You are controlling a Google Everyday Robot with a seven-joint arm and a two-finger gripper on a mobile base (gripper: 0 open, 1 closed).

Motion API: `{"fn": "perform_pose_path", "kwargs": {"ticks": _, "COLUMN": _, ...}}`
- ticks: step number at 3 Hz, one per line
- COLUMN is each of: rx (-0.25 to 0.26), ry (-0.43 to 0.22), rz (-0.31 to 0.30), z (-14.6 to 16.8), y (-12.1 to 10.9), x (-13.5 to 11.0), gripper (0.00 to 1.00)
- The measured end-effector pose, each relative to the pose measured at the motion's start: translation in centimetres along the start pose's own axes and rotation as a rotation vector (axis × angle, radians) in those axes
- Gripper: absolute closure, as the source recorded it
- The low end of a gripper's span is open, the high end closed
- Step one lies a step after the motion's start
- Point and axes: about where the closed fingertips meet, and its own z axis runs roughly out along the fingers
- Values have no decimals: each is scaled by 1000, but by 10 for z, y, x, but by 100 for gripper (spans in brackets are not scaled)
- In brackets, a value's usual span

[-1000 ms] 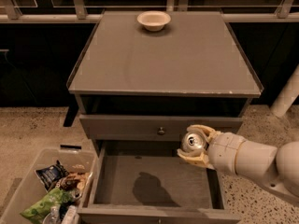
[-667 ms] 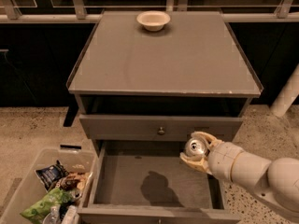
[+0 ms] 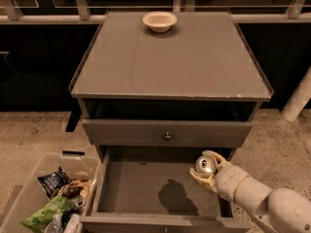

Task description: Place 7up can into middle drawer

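— What is shown?
— A grey-brown cabinet (image 3: 170, 62) is pictured from above and in front. Its middle drawer (image 3: 141, 178) is pulled out toward the near side, and its flat floor is exposed.

— Where is the gripper?
— The gripper (image 3: 208, 169) is seen over the right part of the middle drawer, close to its right wall. It is reached in from the lower right on a pale arm (image 3: 257, 203).

— And the can?
— The can (image 3: 204, 165) is clasped between the two fingers (image 3: 217, 156), one above it and one below. Its shiny top is turned toward the camera. It is held inside the drawer's outline, just below the front of the top drawer (image 3: 126, 132). A dark shadow (image 3: 177, 198) is cast on the floor to its left and nearer. Whether the can is touching the floor cannot be told.

— What else is in view?
— The top drawer is shut, and a small round knob (image 3: 167, 136) is fixed at its middle. A cream bowl (image 3: 159, 21) is set at the far edge of the cabinet top, well apart from the can. A clear bin (image 3: 19, 203) of snack packets (image 3: 53, 181) is placed on the speckled ground at the near left, just beside the drawer. A white post (image 3: 299, 98) is seen at the right.
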Motion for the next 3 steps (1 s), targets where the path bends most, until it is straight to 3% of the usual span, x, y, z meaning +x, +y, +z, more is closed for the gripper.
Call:
{"fn": "perform_pose_path", "kwargs": {"ticks": 1, "rx": 8, "ry": -18, "rz": 61, "z": 11, "y": 10, "x": 35, "gripper": 100}}
{"fn": "perform_pose_path", "kwargs": {"ticks": 2, "rx": 9, "ry": -10, "rz": 60, "z": 12, "y": 17, "x": 46, "gripper": 100}}
{"fn": "perform_pose_path", "kwargs": {"ticks": 3, "rx": 17, "ry": 18, "rz": 90, "z": 16, "y": 34, "x": 88, "gripper": 100}}
